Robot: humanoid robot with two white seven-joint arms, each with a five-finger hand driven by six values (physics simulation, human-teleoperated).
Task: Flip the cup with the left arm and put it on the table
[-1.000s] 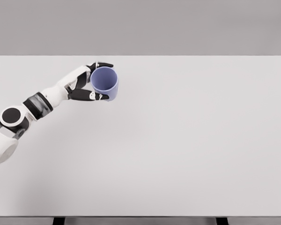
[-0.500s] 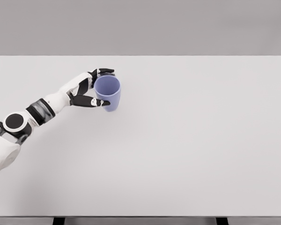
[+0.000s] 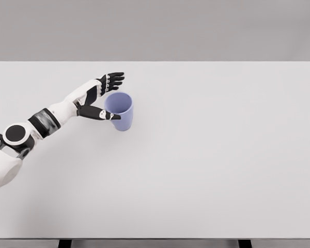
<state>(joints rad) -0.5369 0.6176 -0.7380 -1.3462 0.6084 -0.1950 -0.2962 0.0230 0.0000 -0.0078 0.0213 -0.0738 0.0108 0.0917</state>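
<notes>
Risk at this moment sits with the thumb of the left robot hand [image 3: 104, 98], which lies against or just in front of the near wall of the cup [image 3: 120, 110]. In my judgement, a withdrawal that drags the thumb sideways could tip or slide the cup, since nothing else steadies it. The robot hand is open: the fingers [image 3: 113, 78] are spread and lifted clear above and behind the rim, holding nothing. A sweep of those fingers back down across the rim would be the second likely cause of an upset.

The cup is blue-violet, plain, without a handle visible, tapering slightly toward its base. It stands upright, mouth upward, on the bench [image 3: 222, 155], in the left half and nearer the far edge than the near edge. Whether its base rests fully flat cannot be confirmed from this view
</notes>
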